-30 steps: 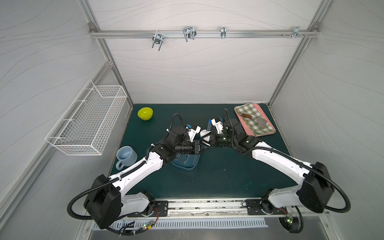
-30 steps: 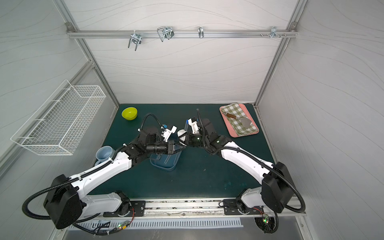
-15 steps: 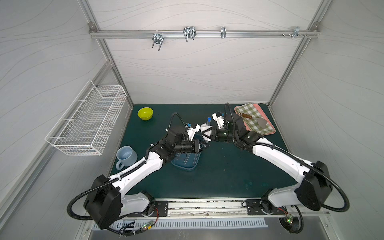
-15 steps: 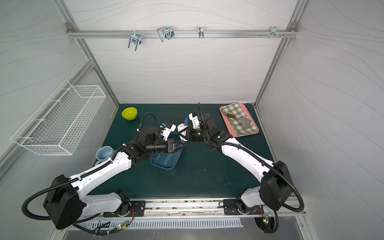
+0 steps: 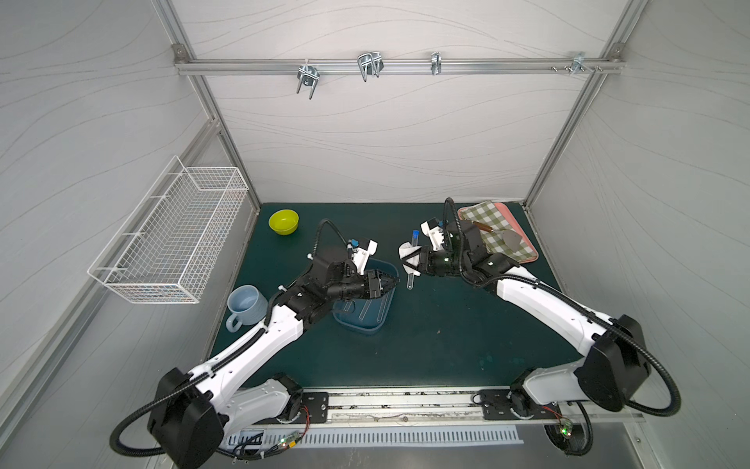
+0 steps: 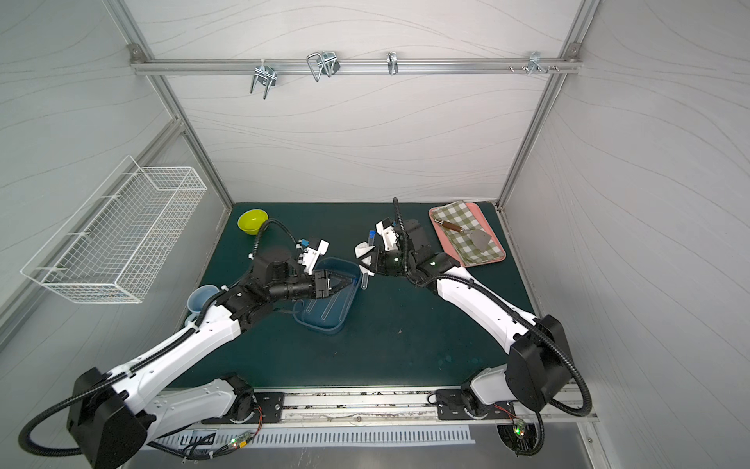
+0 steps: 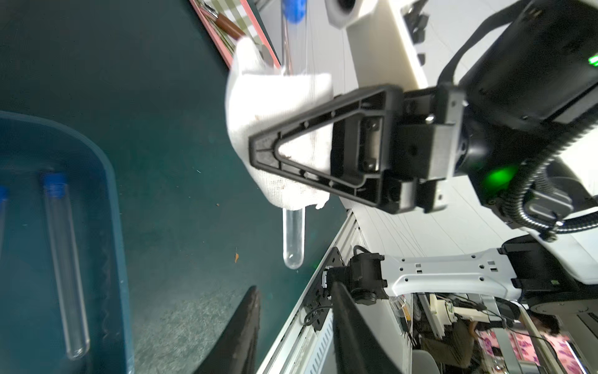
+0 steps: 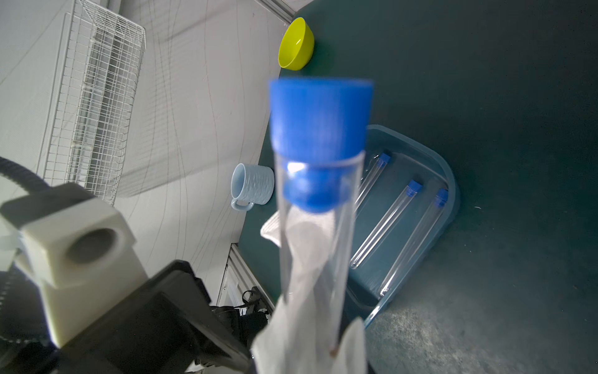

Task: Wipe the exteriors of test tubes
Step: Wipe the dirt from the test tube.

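My right gripper is shut on a white cloth wrapped around a clear test tube. The tube hangs above the mat with its blue cap toward the back. In the left wrist view its rounded end pokes out below the cloth. My left gripper is open and holds nothing. It stands just short of that end, over the blue tray. Three more capped test tubes lie in the tray.
A yellow bowl sits at the back left and a light blue mug at the left edge. A pink tray with a checked cloth and a brown-handled tool lies at the back right. A wire basket hangs on the left wall.
My left gripper has opened and let go of the tube's rounded end. The right arm has drawn back to the right, taking the cloth-wrapped tube away from the left gripper.
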`<act>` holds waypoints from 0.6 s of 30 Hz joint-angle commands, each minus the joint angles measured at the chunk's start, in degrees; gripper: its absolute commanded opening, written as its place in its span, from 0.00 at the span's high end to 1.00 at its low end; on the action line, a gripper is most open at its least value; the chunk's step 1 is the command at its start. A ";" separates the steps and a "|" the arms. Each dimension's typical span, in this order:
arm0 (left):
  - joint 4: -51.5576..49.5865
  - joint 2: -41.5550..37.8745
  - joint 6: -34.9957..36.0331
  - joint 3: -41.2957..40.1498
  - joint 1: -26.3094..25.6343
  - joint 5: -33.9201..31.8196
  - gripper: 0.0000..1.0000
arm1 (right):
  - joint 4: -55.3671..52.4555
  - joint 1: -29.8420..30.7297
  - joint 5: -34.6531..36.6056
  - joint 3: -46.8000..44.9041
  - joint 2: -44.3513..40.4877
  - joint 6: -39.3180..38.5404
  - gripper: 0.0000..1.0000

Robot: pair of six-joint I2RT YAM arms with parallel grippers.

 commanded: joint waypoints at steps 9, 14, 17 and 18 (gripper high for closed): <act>-9.86 2.29 7.79 9.93 4.97 0.95 0.58 | -1.96 4.28 -3.15 -4.20 -4.62 -1.24 0.83; -7.53 4.42 7.09 10.53 5.01 2.94 0.58 | -1.66 6.10 -3.54 -4.88 -5.53 -1.14 0.83; -6.74 4.45 7.00 10.24 4.97 3.69 0.58 | -1.67 7.05 -3.23 -4.84 -5.82 -1.33 0.83; -6.52 4.34 6.99 10.00 4.98 3.88 0.58 | -1.73 7.33 -3.05 -4.79 -5.82 -1.33 0.83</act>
